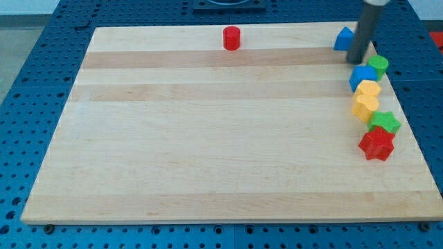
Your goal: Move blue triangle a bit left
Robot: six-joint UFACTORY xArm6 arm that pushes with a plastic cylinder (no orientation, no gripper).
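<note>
The wooden board (221, 138) lies on a blue perforated table (41, 83) and carries most of its blocks along the edge at the view's right. The blue triangle (342, 39) sits near the board's corner at the view's top right, close to the top edge, with its right portion hidden behind the rod (365, 31). My tip (358, 61) rests on the board just to the right of and slightly below the blue triangle; whether it touches the block cannot be determined, because the rod overlaps the block's edge. There are no jaws on this arm — the rod is a plain dark shaft, it grips nothing, and no open or clenched state applies. Directly to the right of the tip stands a green block (378, 66), its shape hard to make out. Just below the tip is a blue cube (362, 77), touching the green block above it. Beneath the cube come two yellow blocks, the upper yellow block (369, 90) and the lower yellow block (364, 106), stacked in a line down the view and touching each other. Further down are a green star (385, 123) and a red star (376, 144), pressed together near the board's right edge. A red cylinder (231, 38) stands alone near the top edge, well apart to the left of the blue triangle — the board between them is bare wood. The rod's upper part is cut off by the view's top.
</note>
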